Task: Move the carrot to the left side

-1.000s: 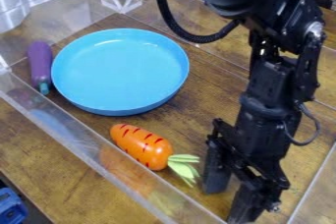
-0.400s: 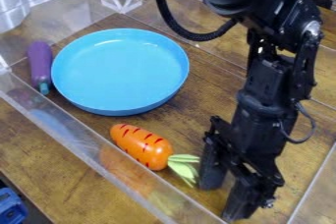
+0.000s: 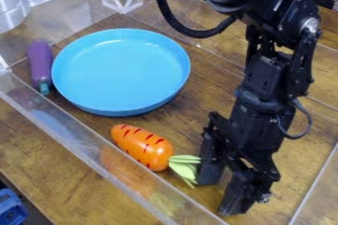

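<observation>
Has shifted the black metal tool (image 3: 222, 182) slightly, to the near right of the round blue plate (image 3: 122, 70); cannot tell if spread or pressed together. Leaves the glossy orange toy carrot (image 3: 142, 146) unmoved, just outside the plate's near rim; seems to need a secure grasp before any leftward move. See the purple toy eggplant (image 3: 42, 64) left of the plate.

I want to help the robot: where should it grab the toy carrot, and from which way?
Probably the orange body of the carrot, coming from above: it lies flat, thick and rounded, while the leafy top is thin and close beside the fingers.
</observation>
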